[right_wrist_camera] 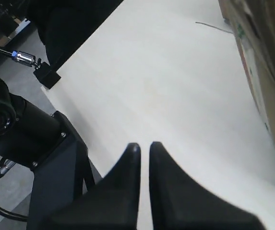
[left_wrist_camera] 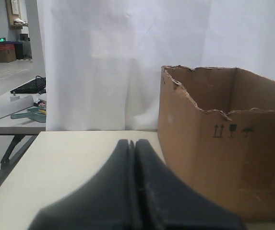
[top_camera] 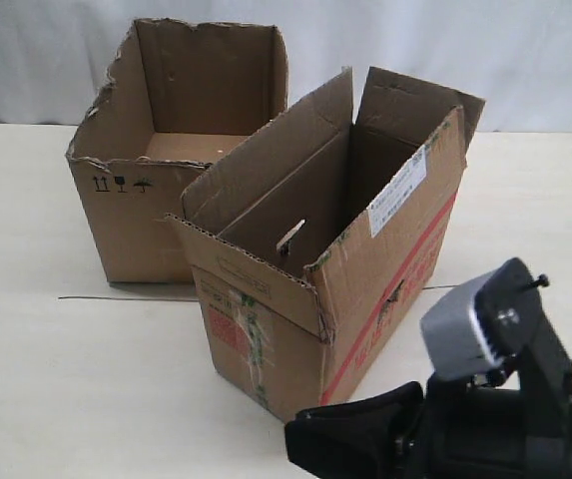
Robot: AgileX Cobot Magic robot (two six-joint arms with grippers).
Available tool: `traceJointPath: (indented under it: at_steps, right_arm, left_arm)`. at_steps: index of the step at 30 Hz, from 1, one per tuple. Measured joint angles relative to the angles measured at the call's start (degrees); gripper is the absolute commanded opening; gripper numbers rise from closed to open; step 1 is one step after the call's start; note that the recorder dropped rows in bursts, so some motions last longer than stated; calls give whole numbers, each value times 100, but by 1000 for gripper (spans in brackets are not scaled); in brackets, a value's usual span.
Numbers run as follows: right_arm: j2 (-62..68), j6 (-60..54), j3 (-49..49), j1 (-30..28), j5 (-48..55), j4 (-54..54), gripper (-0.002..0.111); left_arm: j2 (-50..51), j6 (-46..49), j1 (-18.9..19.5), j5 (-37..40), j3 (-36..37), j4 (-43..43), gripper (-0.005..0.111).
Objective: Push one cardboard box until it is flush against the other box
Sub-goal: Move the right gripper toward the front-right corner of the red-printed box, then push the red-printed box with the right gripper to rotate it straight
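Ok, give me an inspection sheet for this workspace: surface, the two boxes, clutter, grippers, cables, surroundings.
Surface: pale table, a thin dark line across it.
Job's things: cardboard box stands angled in front of the other box; whether they touch is unclear.
Clutter: nothing seen.
Grippers: left gripper shut, empty; right gripper slightly parted, empty, near the cardboard box.
Cables: some beneath the table's edge, right wrist view.
Surroundings: white curtain; a desk beyond.

Lab, white backdrop curtain [left_wrist_camera: 118, 62], keyboard [left_wrist_camera: 28, 85] on side desk [left_wrist_camera: 3, 125]
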Motion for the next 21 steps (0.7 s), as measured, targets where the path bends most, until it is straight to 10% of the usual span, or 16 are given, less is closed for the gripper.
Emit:
traceJointPath:
  at_steps: [21]
  right_arm:
    - [1400,-1324,32,328,-1806,1657,5]
  left_arm:
    - [0,0,0,0,0,0,0]
